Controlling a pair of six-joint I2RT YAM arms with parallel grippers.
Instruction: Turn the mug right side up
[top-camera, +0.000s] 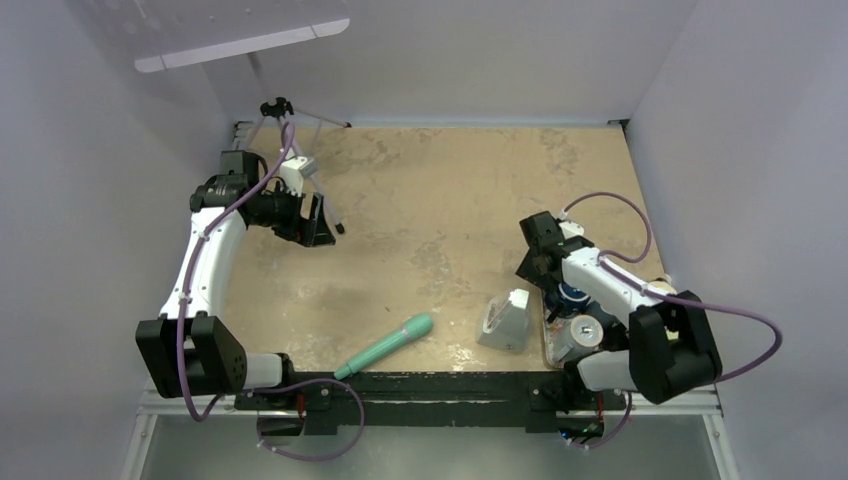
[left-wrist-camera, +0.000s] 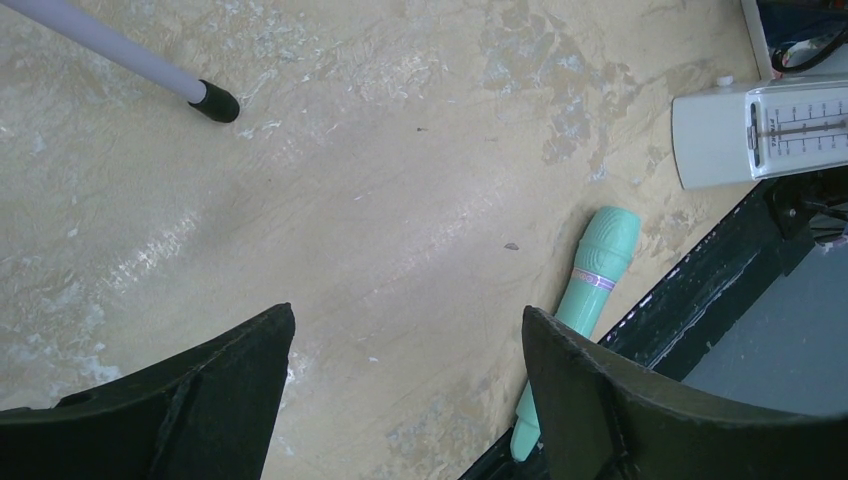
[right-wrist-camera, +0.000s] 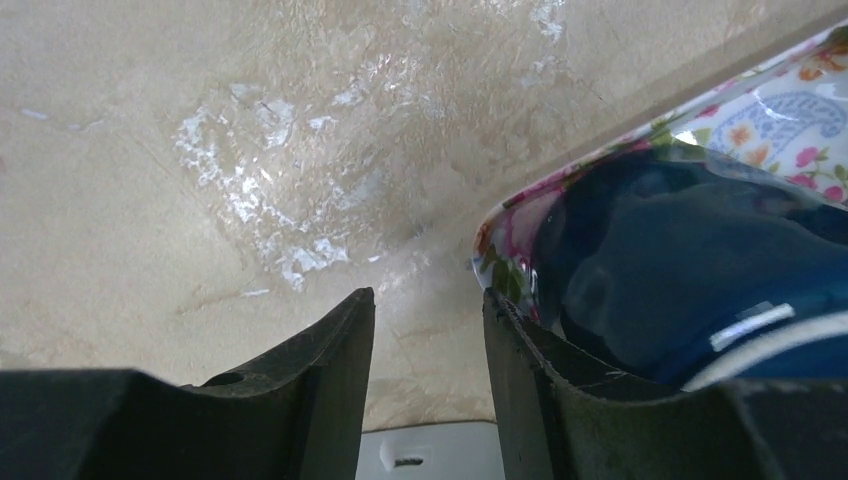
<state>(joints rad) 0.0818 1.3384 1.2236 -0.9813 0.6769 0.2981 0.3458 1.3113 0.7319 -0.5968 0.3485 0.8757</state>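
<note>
Right wrist view: right gripper stands part-way open with a narrow gap. Only the mottled tan table top and an edge of the white metronome show between its black fingers, and it grips nothing. The dark blue glossy mug lies outside the jaws, just beside the outer face of the right-hand finger. Whether they touch cannot be told, nor which way up the mug sits. The mug rests in a floral-patterned tray, close to the tray's corner nearest the fingers. In the top external view the mug is partly hidden under the right forearm, on the near-right part of the table. A light grey cylinder appears to stand in the same tray, nearer the arm bases. A white wedge-shaped metronome stands on the table just left of the tray. A mint-green plastic wand-shaped object lies further left along the near edge. The left gripper hangs wide open and empty, well apart from the mug on the far-left side, near a white tripod leg.
</note>
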